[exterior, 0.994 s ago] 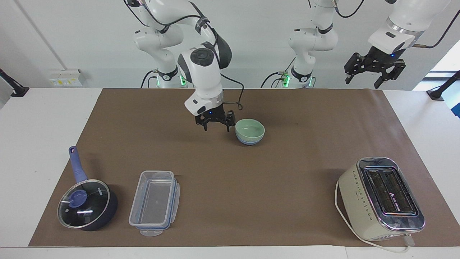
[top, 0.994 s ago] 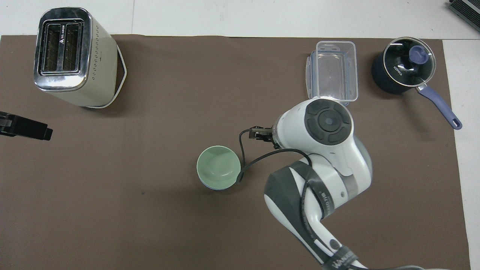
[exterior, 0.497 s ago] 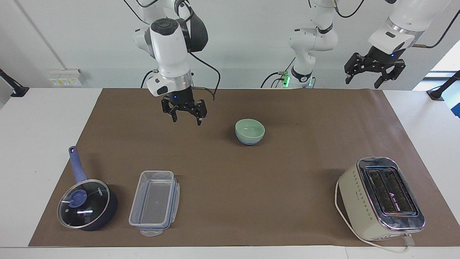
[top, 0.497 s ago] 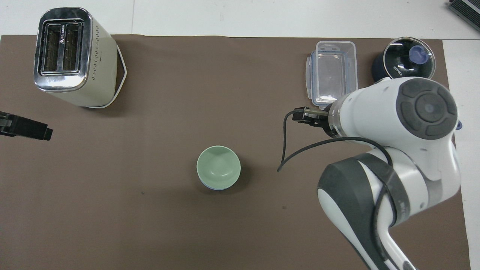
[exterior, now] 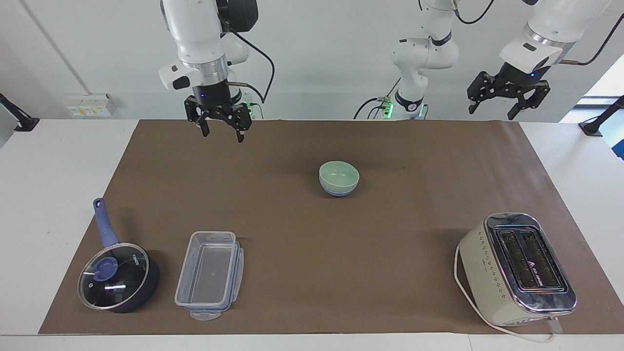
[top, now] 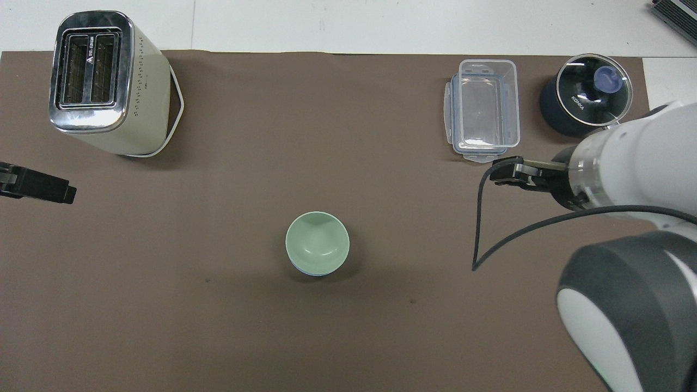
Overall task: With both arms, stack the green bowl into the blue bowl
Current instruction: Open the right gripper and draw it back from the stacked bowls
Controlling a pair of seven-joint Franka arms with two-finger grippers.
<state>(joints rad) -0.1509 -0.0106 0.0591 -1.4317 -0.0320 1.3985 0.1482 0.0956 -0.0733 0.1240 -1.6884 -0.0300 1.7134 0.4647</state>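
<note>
The pale green bowl (exterior: 339, 173) (top: 317, 242) sits nested inside the blue bowl (exterior: 336, 191), of which only a lower band shows, in the middle of the brown mat (exterior: 390, 234). Nothing touches the stack. My right gripper (exterior: 223, 135) hangs open and empty, high over the mat, well off toward the right arm's end from the bowls. In the overhead view its fingers and wrist (top: 626, 163) show. My left gripper (exterior: 504, 105) (top: 38, 185) waits open and empty, raised over the left arm's end of the mat.
A cream toaster (exterior: 519, 268) (top: 103, 81) stands farther from the robots toward the left arm's end. A clear lidless container (exterior: 209, 275) (top: 484, 109) and a dark blue saucepan with glass lid (exterior: 117, 278) (top: 585, 95) stand toward the right arm's end.
My right gripper has risen from right beside the stacked bowls and drawn back toward the right arm's end, staying open. The bowls and the left arm have not moved.
</note>
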